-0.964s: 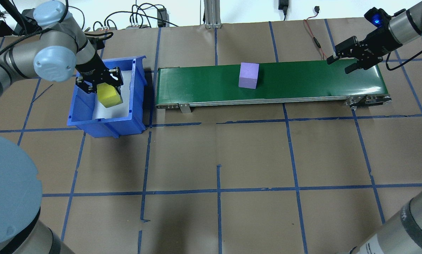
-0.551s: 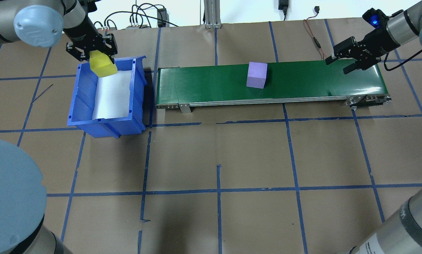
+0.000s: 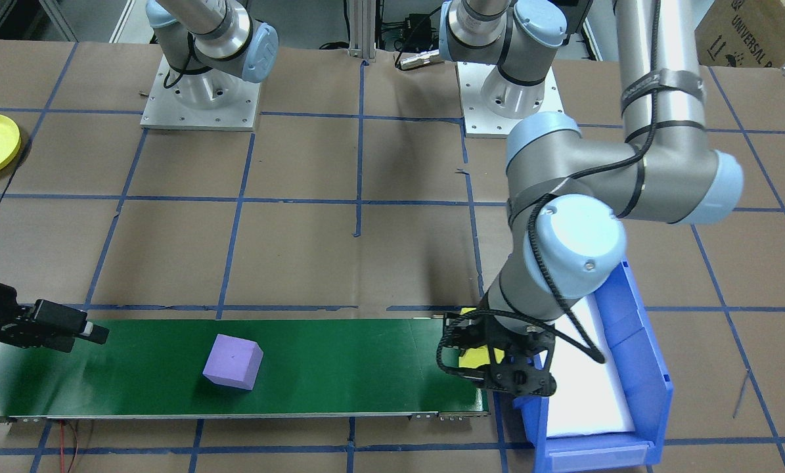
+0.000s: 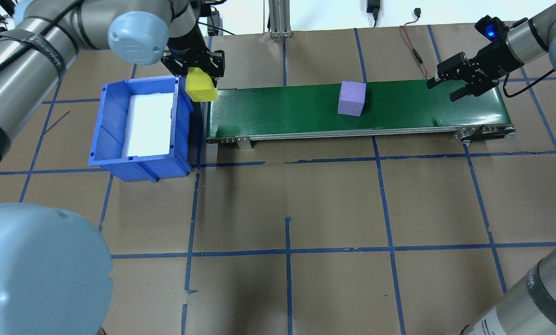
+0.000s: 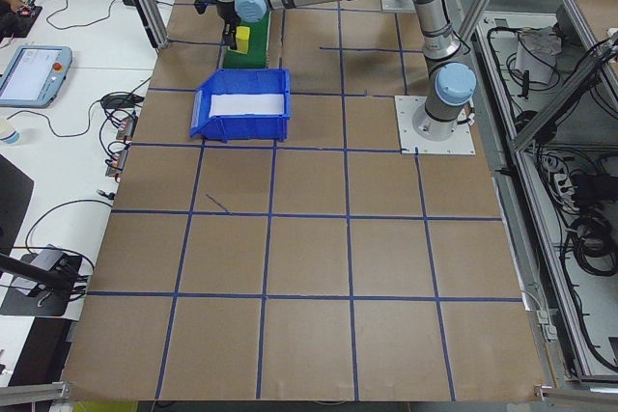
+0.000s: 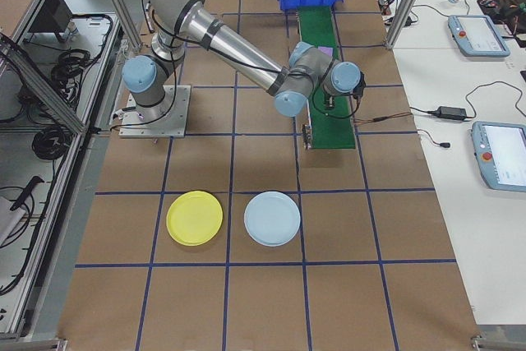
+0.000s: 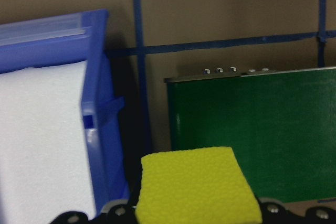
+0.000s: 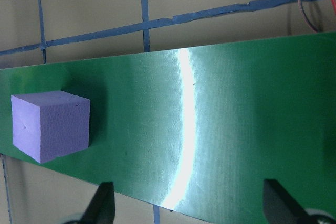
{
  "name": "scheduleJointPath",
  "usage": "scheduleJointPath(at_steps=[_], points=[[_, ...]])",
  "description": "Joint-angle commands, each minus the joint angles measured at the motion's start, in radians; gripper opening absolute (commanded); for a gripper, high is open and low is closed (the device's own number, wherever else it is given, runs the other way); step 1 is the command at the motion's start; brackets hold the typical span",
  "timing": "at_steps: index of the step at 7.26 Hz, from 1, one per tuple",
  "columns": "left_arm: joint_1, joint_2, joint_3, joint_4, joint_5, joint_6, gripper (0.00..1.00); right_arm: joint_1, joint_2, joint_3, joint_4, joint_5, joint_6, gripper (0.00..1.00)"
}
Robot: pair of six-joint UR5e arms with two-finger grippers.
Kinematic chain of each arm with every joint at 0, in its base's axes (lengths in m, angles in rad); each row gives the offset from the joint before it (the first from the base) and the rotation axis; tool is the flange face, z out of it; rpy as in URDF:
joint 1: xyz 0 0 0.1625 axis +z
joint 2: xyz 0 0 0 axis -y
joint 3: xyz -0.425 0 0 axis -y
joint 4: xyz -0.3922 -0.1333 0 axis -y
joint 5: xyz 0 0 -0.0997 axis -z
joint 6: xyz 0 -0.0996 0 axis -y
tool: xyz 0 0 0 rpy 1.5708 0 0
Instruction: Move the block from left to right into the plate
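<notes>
2 blocks matter: your left gripper (image 4: pixel 198 77), clamped on the yellow block (image 4: pixel 201 88), has carried it from the bin (image 4: pixel 115 130) to the belt's (image 4: pixel 282 111) left end. Purple block (image 4: pixel 351 98) has ridden toward your spread, waiting right gripper (image 4: pixel 450 86); the plate (image 6: pixel 195 218) sits well apart.

- Blue bin (image 4: pixel 108 135) with a white liner (image 4: pixel 150 123): just beside the left fingers (image 4: pixel 217 69), on their side away from the belt.
- Green conveyor belt (image 4: pixel 282 111): one end lies below the left fingers, the other below the right fingers (image 4: pixel 460 94).
- Red cable (image 4: pixel 410 44): on the brown paper (image 4: pixel 333 204) near the right fingers.
- Pale blue plate (image 6: pixel 272 218): well apart from both sets of fingers.
</notes>
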Motion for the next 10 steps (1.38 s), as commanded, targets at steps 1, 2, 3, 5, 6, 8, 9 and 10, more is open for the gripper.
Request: scheduleJointPath(at_steps=[1, 2, 3, 5, 6, 8, 9, 10], points=[[-0.033, -0.040, -0.065, 0.052, 0.001, 0.016, 0.38, 0.000, -0.004, 0.013, -0.001, 0.000, 0.000, 1.00], [-0.036, -0.042, -0.096, 0.105, 0.002, 0.027, 0.38, 0.000, -0.006, 0.011, -0.001, -0.002, 0.002, 1.00], [-0.036, -0.042, -0.112, 0.165, 0.004, 0.030, 0.61, 0.000, -0.006, 0.011, -0.001, 0.003, 0.008, 1.00], [-0.038, -0.024, -0.110, 0.176, -0.007, 0.026, 1.00, 0.000, -0.007, 0.005, -0.001, 0.003, 0.008, 1.00], [-0.044, 0.016, -0.100, 0.160, -0.005, 0.026, 1.00, 0.000, -0.007, 0.002, -0.002, 0.006, 0.009, 1.00], [-0.047, 0.181, -0.097, 0.053, -0.011, 0.012, 1.00, 0.000, -0.006, 0.008, -0.010, 0.009, 0.009, 1.00], [-0.048, 0.276, -0.106, -0.019, -0.010, 0.012, 1.00, 0.000, -0.006, 0.005, -0.010, 0.009, 0.017, 1.00], [-0.047, 0.371, -0.122, -0.069, -0.005, 0.015, 1.00, 0.000, -0.009, 0.002, -0.010, 0.006, 0.072, 1.00]])
